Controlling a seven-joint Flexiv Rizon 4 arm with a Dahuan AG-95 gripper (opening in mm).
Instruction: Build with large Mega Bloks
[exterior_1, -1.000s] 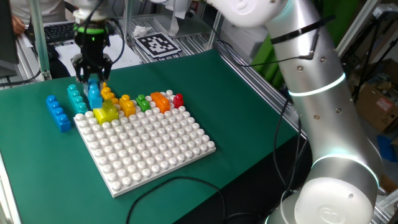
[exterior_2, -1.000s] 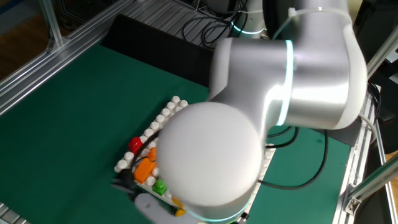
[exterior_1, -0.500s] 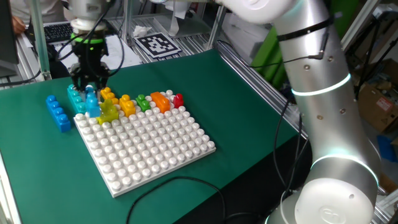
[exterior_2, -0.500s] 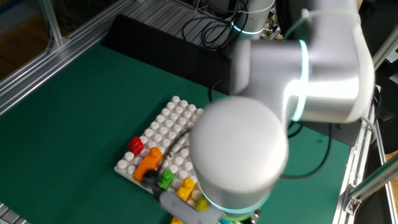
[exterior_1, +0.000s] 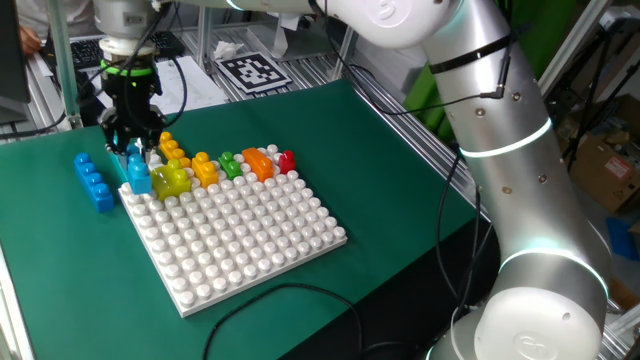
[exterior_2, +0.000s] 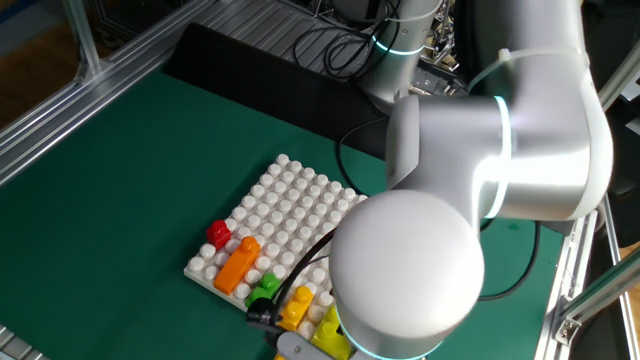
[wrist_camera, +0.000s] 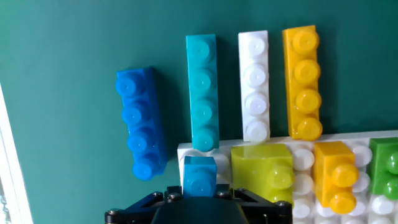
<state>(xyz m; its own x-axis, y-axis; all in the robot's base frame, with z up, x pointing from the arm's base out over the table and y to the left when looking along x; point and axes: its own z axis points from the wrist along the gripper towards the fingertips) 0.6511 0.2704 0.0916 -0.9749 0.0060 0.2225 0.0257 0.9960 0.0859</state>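
Even, bright overhead light fills all views, casting only soft, short shadows on the green mat (exterior_1: 330, 150). Glossy highlights sit on the arm's shell (exterior_2: 405, 270), which looms close and soft-focused; the hand view is sharp.

One fixed view looks down from above a near corner of the green table (exterior_1: 380, 160), far enough off to take in the whole white baseplate (exterior_1: 235, 230) at centre left and the arm (exterior_1: 500, 130) filling the right. The other fixed view looks steeply down from the opposite side, close behind the arm (exterior_2: 470, 190), which covers its lower right; the baseplate (exterior_2: 290, 205) shows in both. The hand view looks almost straight down from close by, with the baseplate's edge (wrist_camera: 305, 158) along its bottom.
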